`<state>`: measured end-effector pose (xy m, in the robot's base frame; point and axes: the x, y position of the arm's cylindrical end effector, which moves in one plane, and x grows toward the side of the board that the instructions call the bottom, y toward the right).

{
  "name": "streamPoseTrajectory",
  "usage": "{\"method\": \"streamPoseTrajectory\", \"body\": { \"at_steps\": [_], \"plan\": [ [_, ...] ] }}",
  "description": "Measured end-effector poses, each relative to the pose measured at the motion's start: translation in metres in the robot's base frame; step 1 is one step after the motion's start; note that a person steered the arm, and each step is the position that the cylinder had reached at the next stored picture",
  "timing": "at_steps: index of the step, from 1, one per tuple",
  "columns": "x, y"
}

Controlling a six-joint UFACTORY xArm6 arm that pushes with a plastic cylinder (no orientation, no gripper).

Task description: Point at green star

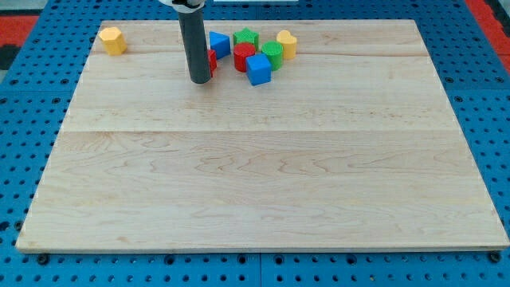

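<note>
- The green star [246, 37] sits near the top edge of the bench [263, 175], at the back of a tight cluster of blocks.
- My tip [200, 80] rests on the bench to the left of and below the star, well short of it; there is no gripper here, only the rod, so nothing opens or closes.
- Between my tip and the star lie a red block [211, 60], partly hidden by the rod, and a blue block [219, 44].
- Just below the star sit a red cylinder [244, 57], a blue cube [258, 69] and a green block [272, 54]; a yellow block [287, 44] lies to its right.
- A yellow hexagon [113, 40] lies far left of the star, out of play.
- I judge that a straight run would shove the red and blue blocks; swinging behind the blue block to the star's top-left looks cleaner.
</note>
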<state>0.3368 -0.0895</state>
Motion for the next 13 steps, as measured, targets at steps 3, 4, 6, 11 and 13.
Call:
{"method": "streamPoseTrajectory", "body": {
  "at_steps": [3, 4, 6, 11, 13],
  "plan": [
    [0.000, 0.007],
    [0.000, 0.012],
    [0.000, 0.013],
    [-0.120, 0.217],
    [-0.132, 0.091]
  ]
}}
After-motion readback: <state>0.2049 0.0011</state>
